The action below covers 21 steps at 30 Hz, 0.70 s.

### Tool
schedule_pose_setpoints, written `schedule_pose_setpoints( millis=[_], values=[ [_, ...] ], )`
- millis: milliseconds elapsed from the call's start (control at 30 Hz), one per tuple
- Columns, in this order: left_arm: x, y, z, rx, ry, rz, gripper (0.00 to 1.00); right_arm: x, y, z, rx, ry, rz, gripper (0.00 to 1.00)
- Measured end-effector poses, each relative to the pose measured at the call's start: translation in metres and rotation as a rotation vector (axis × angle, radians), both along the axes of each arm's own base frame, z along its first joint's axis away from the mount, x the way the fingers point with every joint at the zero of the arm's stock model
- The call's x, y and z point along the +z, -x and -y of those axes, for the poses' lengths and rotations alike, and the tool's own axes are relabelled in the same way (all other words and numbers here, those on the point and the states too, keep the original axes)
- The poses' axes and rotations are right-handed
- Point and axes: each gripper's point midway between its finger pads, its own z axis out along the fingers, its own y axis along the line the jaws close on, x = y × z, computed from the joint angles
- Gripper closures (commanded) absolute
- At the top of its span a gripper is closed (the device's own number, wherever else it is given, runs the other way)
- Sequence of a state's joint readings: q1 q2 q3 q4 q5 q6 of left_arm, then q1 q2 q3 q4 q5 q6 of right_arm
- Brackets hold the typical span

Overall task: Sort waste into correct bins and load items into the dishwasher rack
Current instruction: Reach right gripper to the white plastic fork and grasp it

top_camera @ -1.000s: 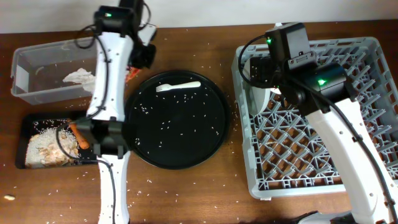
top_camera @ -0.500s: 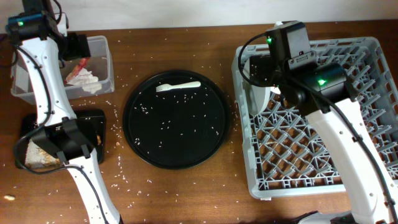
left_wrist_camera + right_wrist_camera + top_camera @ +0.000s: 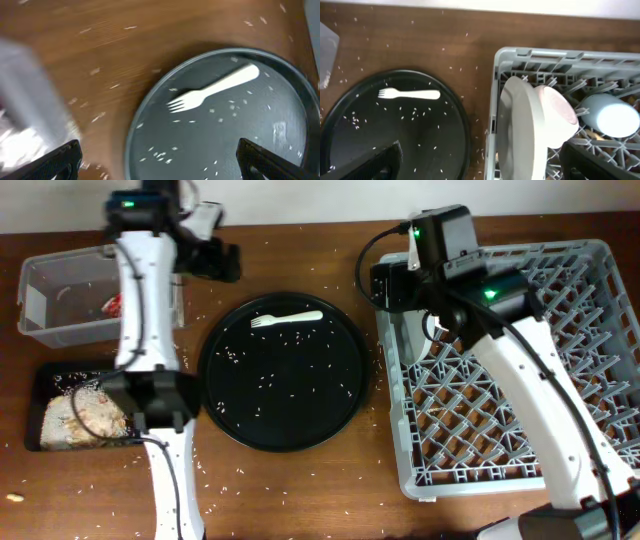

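Left gripper (image 3: 160,167) spread wide and empty; right gripper (image 3: 482,169) equally wide, holding nothing.
The left one hangs by the far-left rim of the round black tray (image 3: 330,410) mid-table, where the white fork (image 3: 212,90) lies. Plate (image 3: 517,130), cream bowl (image 3: 555,112) and blue cup (image 3: 612,115) stand in the rack (image 3: 560,54) at the table's right edge. A red wrapper (image 3: 113,305) lies in the clear tub (image 3: 50,280) at the table's far-left corner.

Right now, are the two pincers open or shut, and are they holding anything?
Left pincer: open, holding nothing.
Right pincer: open, holding nothing.
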<state>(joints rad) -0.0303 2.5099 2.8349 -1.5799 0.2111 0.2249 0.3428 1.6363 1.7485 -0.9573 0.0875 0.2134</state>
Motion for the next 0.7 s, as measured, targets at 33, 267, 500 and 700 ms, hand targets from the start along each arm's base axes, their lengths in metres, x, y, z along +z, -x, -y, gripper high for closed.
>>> schedule_pose_setpoints(
  millis=[33, 267, 500, 700],
  values=[
    [-0.007, 0.002, 0.027, -0.091, -0.029, 0.003, 0.06, -0.001, 0.0, -0.001, 0.002, -0.001, -0.004, 0.02],
    [-0.03, 0.003, 0.055, -0.053, -0.1, -0.035, 0.06, 0.02, -0.029, -0.037, 0.086, -0.122, 0.13, 0.11],
    [0.005, 0.006, -0.064, 0.376, -0.066, -0.042, 0.01, -0.085, -0.07, -0.179, 0.289, -0.198, 0.106, 0.14],
    [0.027, 0.023, -0.102, 0.477, -0.061, -0.04, 0.01, -0.183, -0.073, -0.216, 0.3, -0.191, -0.017, 0.21]
  ],
)
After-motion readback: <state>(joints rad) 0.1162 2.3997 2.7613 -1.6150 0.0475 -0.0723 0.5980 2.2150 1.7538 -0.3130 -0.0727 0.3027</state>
